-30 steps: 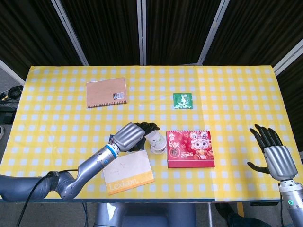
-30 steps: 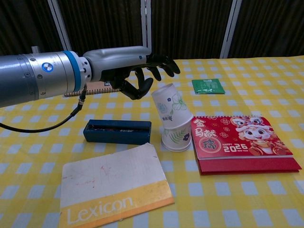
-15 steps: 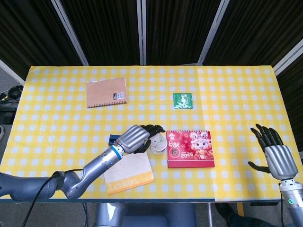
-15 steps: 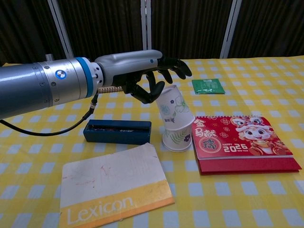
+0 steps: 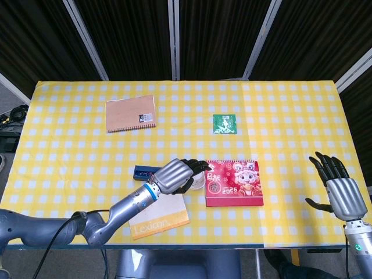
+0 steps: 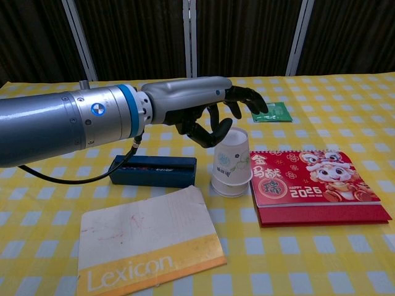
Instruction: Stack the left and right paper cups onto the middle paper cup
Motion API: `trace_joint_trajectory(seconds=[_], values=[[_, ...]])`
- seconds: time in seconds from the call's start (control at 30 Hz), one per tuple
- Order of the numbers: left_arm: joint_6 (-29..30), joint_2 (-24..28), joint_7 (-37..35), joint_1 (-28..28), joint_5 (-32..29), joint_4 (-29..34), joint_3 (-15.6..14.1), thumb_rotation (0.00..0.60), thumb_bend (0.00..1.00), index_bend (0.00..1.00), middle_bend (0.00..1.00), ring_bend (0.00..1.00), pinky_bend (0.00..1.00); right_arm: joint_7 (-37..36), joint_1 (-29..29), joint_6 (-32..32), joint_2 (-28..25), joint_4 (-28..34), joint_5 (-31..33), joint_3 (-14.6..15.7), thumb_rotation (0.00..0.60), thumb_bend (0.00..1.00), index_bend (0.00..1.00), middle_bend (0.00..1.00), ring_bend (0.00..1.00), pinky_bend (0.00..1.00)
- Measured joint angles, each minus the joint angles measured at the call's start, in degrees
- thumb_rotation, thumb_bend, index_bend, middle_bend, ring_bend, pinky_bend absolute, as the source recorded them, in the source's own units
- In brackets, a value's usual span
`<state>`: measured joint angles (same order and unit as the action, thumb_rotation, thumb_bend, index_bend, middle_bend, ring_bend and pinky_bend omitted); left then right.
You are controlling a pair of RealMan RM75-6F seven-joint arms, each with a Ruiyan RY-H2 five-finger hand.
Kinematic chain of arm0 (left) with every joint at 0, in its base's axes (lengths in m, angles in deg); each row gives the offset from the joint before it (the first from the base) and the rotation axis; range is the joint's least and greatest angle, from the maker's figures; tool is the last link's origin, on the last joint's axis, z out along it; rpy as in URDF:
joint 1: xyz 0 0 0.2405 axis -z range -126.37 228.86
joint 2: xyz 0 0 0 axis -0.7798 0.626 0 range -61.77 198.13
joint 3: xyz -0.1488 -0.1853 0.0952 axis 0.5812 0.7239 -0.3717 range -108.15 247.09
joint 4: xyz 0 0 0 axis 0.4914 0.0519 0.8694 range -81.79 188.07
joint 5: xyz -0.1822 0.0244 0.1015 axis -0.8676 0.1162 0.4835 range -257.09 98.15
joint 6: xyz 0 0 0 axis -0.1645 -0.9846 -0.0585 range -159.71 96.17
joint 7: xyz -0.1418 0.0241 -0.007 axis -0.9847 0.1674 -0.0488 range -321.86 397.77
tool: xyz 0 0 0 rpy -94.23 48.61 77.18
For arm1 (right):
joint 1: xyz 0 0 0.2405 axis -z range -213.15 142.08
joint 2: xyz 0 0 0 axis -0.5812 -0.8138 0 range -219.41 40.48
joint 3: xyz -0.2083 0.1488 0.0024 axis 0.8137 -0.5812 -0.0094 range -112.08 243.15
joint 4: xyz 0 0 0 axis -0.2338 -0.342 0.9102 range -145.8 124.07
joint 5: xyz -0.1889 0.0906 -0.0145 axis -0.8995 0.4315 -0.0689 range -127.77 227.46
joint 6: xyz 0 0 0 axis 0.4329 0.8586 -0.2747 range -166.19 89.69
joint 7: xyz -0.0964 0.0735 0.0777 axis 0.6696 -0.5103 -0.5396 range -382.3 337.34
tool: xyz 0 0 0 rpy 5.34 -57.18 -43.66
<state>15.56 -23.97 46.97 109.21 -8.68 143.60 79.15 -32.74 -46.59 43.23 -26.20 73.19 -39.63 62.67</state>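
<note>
White paper cups with green leaf prints stand upside down, nested in one stack (image 6: pixel 232 166) at the table's middle, the top cup upright on the lower one. My left hand (image 6: pixel 213 117) hovers over the stack's top with fingers spread and curled, gripping nothing; whether the fingertips (image 6: pixel 210 134) touch the cup I cannot tell. From the head view the left hand (image 5: pixel 177 176) hides most of the stack (image 5: pixel 200 181). My right hand (image 5: pixel 338 189) is held open, fingers apart, near the table's front right corner, holding nothing.
A red 2026 calendar (image 6: pixel 318 185) lies right against the stack. A dark blue box (image 6: pixel 152 171) lies to its left, a Lexicon booklet (image 6: pixel 148 240) in front. A green packet (image 5: pixel 225 124) and a brown notebook (image 5: pixel 131 113) lie further back.
The top cup, tilted before, has dropped straight and lower onto the cup beneath. My left hand has moved rightward over the stack. The right hand has barely shifted.
</note>
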Motion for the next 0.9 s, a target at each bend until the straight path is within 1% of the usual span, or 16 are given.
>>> trace_joint_trajectory(seconds=[0.27,0.47,0.6,0.73,0.77,0.83,0.87,0.9], values=[[-0.44,-1.77,0.72,-0.29,-1.13,-1.26,-0.78,0.600,0.82,0.15,0.12,0.18,0.35,-0.14,0.04,0.15,-0.12,0.17,-0.30,0.05,0.600,0.00,0.02,0.00,0.00,0.00],[0.96,-1.17,0.25,-0.81,-0.74,-0.65,0.07,0.600,0.82,0.15,0.12,0.18,0.33,-0.48,0.04,0.16,-0.20,0.15,-0.35,0.03,0.600,0.00,0.02,0.00,0.00,0.00],[3.30,1.51,-0.64,-1.73,0.12,1.35,1.47,0.600,0.82,0.16,0.12,0.18,0.27,-0.53,0.08,0.36,-0.27,0.26,-0.67,0.08,0.600,0.00,0.02,0.00,0.00,0.00],[6.57,4.80,-1.13,-3.31,0.61,3.48,2.80,0.600,0.81,0.17,0.12,0.18,0.24,-0.45,0.18,0.75,-0.37,0.56,-1.17,0.24,0.600,0.00,0.02,0.00,0.00,0.00],[7.40,5.71,-1.10,-3.80,0.65,4.00,3.02,0.600,0.79,0.17,0.12,0.17,0.22,-0.35,0.22,0.83,-0.39,0.66,-1.27,0.29,0.600,0.00,0.02,0.00,0.00,0.00],[9.72,7.91,-0.33,-5.13,0.82,4.97,3.30,0.600,0.64,0.11,0.08,0.11,0.13,0.12,0.32,0.87,-0.41,0.88,-1.36,0.42,0.600,0.00,0.02,0.00,0.00,0.00],[11.02,8.66,0.44,-5.84,0.97,5.25,3.28,0.600,0.46,0.06,0.04,0.05,0.07,0.42,0.37,0.87,-0.43,1.05,-1.38,0.48,0.600,0.00,0.02,0.00,0.00,0.00],[13.08,9.52,1.88,-6.98,1.11,5.70,3.14,0.600,0.26,0.02,0.01,0.02,0.03,0.74,0.44,0.89,-0.49,1.38,-1.40,0.54,0.600,0.00,0.02,0.00,0.00,0.00]])
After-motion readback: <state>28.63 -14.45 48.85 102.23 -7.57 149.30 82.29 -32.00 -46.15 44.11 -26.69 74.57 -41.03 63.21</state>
